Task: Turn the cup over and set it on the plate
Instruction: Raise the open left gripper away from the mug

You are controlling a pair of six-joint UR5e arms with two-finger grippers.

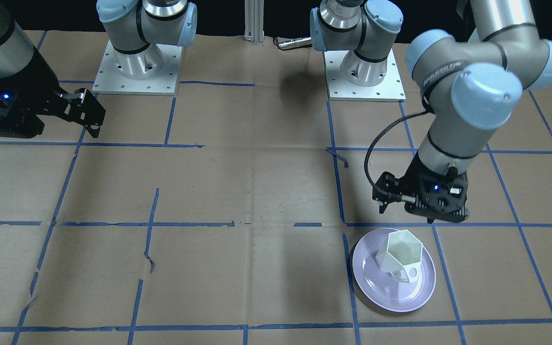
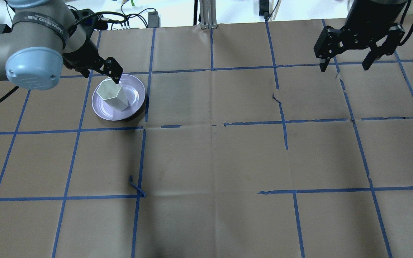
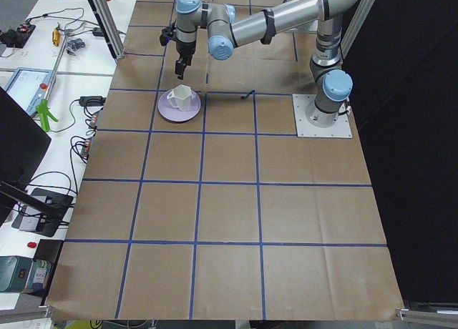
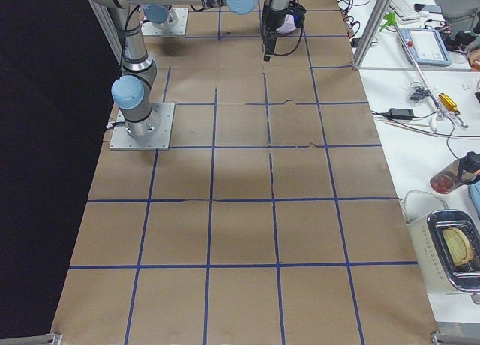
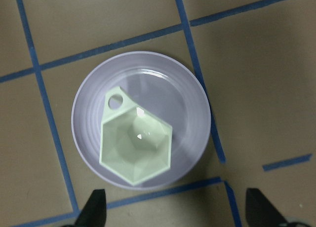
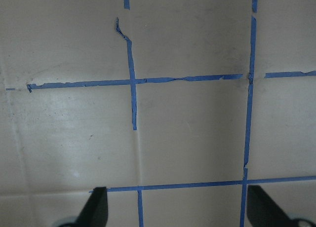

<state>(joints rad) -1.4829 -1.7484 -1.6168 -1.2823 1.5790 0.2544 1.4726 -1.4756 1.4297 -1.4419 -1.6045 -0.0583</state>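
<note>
I see the cup (image 1: 403, 256) standing mouth-up on the plate (image 1: 376, 287), at the far left of the worktop (image 2: 210, 161). My left tool (image 5: 177, 212) hangs well above it, spread wide and empty. The right tool (image 2: 344, 66), also wide and empty, hovers well apart at the far right.

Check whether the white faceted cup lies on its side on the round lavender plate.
No, the cup stands upright, mouth up, on the plate.
</note>
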